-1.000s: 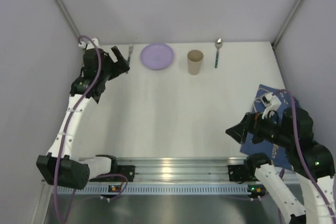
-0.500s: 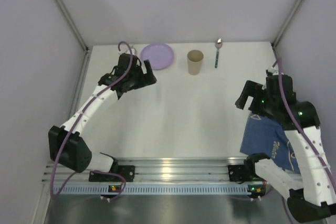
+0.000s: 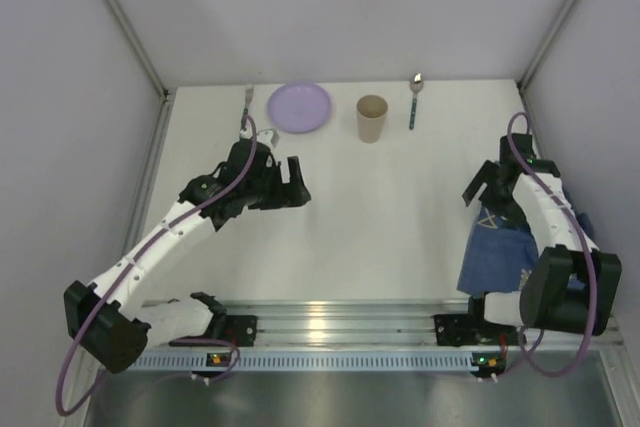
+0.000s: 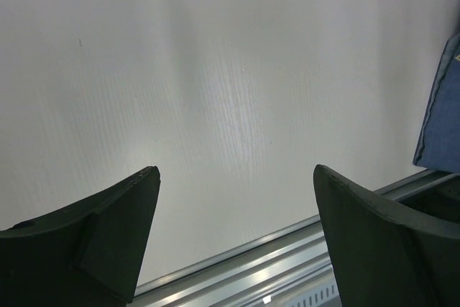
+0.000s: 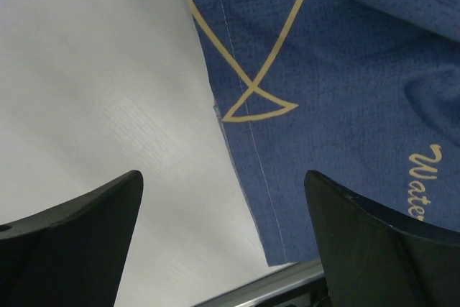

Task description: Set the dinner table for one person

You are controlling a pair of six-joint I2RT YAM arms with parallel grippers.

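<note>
The white dinner table [image 3: 380,207] carries a purple plate [image 3: 299,107], a beige cup [image 3: 372,118], a spoon [image 3: 414,99] and a fork [image 3: 247,102] in a row along its far edge. A dark blue placemat [image 3: 500,252] lies at the near right. My left gripper [image 3: 290,182] is open and empty above the left middle of the table [image 4: 215,70]. My right gripper [image 3: 480,182] is open and empty above the placemat's far left edge [image 5: 345,70], with bare table [image 5: 93,70] under its left finger.
A silver rail [image 3: 340,317] runs along the near edge and shows in the left wrist view [image 4: 287,249]. Grey walls close in the left, back and right. The placemat also shows at the right of the left wrist view [image 4: 442,113].
My left arm swung from the back left corner toward the table's middle. My right arm moved from the near right, over the placemat, farther back to its far edge.
</note>
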